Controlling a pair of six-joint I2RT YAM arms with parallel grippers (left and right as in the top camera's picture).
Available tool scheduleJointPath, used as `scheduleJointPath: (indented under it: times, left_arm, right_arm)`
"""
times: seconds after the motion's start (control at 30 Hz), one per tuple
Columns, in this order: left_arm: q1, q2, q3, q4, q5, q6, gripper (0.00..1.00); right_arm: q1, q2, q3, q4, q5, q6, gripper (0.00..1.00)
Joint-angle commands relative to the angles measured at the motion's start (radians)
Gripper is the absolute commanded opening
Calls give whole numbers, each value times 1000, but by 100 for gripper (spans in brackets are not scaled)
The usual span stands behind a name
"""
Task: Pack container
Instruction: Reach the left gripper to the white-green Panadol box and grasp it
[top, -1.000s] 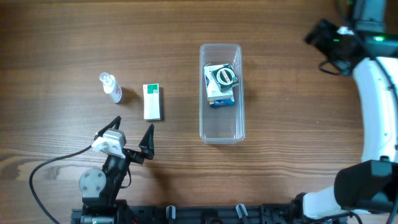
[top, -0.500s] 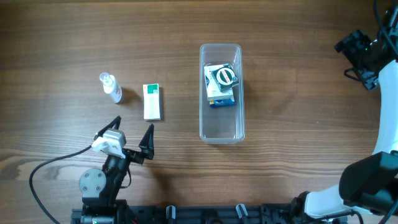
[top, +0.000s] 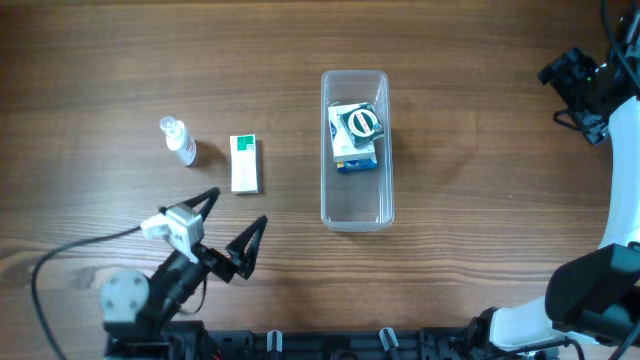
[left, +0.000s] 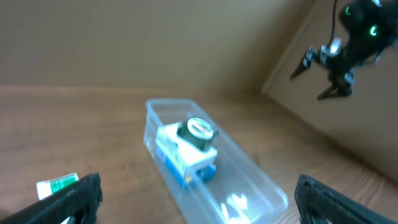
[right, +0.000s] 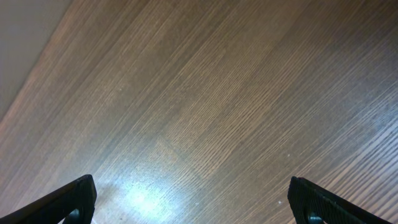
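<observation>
The clear container (top: 356, 205) stands upright at the table's middle; it also shows in the left wrist view (left: 249, 180). Inside its far half lie a blue and white box (top: 352, 152) and a round dark item (top: 361, 123) on top of it. A white and green box (top: 243, 163) and a small clear spray bottle (top: 179, 140) lie on the table to the left. My left gripper (top: 235, 222) is open and empty, near the front left, below the white and green box. My right gripper (top: 572, 72) is open and empty, raised at the far right edge.
The right wrist view shows only bare wood with a glare patch (right: 143, 196). A cable (top: 70, 260) trails from the left arm at the front left. The left arm's base (top: 125, 300) sits at the front edge.
My right gripper moved right toward the edge and then held still. My left gripper has turned and shifted forward and right, still open and pointing toward the container.
</observation>
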Motion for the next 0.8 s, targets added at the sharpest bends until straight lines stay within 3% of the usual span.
scheduleJointPath:
  times: [0.0,0.07,0.17,0.2,0.37,0.43,0.5,0.77]
  left_arm:
    - [8,241,282,-201,-39,99,100]
    - [8,354,396,-256,-33,102,100]
    - [6,452,495,-215,80,61,100]
    - [3,482,544,-260,44,58,99]
    - [-149,792,864,-718,-440,45,99]
    - [-224,935,966,-825,-548,-18,100]
    - [-280,1094,1002,-797,-549,-17,100]
    - [-266,1431,1001,-741,-613,-44,100]
  right_arm:
    - [2,15,-10,1,18,17,100]
    - [2,15,-10,1,18,18,100]
    - [2,15,-10,1,18,17,100]
    - [2,15,-10,1,17,17,100]
    - [2,15,-10,1,18,17,100]
    - [2,15,-10,1,18,17,100]
    - [2,15,-10,1,18,18,100]
    - [2,15,-10,1,18,17,100]
